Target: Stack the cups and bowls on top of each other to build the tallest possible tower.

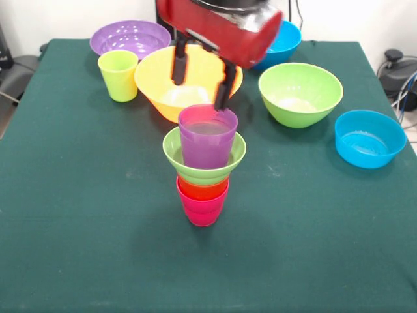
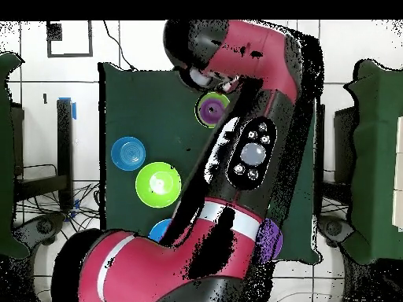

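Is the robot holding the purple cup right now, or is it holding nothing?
Nothing. The gripper is open, just above and behind the purple cup, not touching it. The cup sits in the small green bowl on the tower.

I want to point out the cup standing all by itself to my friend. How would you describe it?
Start at the big orange-yellow bowl at the back of the green table. Just beside it, in front of the purple bowl, stands a lime green cup. It is the only cup standing alone on the cloth; the others are piled in the tower mid-table.
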Controlling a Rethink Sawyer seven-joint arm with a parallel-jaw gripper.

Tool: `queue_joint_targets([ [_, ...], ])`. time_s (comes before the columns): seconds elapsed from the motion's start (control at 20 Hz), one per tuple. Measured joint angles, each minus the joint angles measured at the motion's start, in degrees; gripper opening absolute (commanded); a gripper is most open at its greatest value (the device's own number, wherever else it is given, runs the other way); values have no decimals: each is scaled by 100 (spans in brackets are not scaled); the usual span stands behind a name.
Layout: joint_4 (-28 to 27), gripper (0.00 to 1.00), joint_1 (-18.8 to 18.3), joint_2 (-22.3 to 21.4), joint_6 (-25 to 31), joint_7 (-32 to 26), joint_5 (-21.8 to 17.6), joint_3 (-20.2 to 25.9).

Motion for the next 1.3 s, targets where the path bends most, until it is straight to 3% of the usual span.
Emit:
queue_joint_targets([
  [0.4,86,100,-235,-251,1,0,-168,-64],
  [1.3,643,100,-241,-946,2,0,-479,-70],
])
